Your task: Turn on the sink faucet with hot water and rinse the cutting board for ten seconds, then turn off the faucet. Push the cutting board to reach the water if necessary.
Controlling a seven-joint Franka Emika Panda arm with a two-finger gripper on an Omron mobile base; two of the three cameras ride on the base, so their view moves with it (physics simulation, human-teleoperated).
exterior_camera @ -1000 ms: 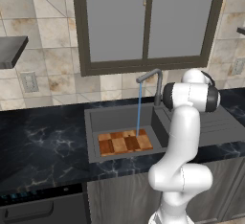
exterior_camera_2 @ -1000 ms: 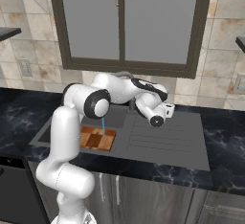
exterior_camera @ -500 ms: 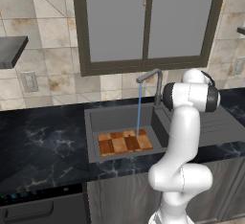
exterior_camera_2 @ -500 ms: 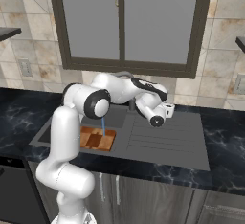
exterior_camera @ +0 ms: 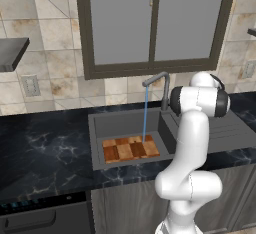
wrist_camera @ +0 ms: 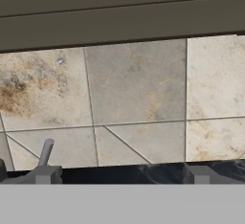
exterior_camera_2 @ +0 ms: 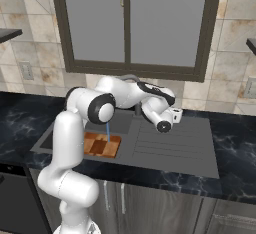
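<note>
One thin stream of water (exterior_camera: pixel 145 114) falls from the tap (exterior_camera: pixel 161 85) onto the cutting board (exterior_camera: pixel 130 148) in the sink (exterior_camera: pixel 100 128). From the right, the gripper (exterior_camera_2: pixel 170 120) hovers above the drainboard. In the hand view the jaws stand released by the tap's handle (wrist_camera: pixel 45 152); a misjudged reach could slip past it.

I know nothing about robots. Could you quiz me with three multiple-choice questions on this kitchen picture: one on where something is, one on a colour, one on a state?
1. Where is the cutting board?
A. on the countertop
B. inside the sink
C. on the window sill

2. What colour is the water?
A. light blue
B. green
C. red

3. What is the sink faucet doing?
A. lying detached
B. off and dry
C. running

Answers: 1 B, the board lies flat on the basin floor. 2 A, a thin pale-blue stream. 3 C, the stream falls from the spout onto the board.
</note>
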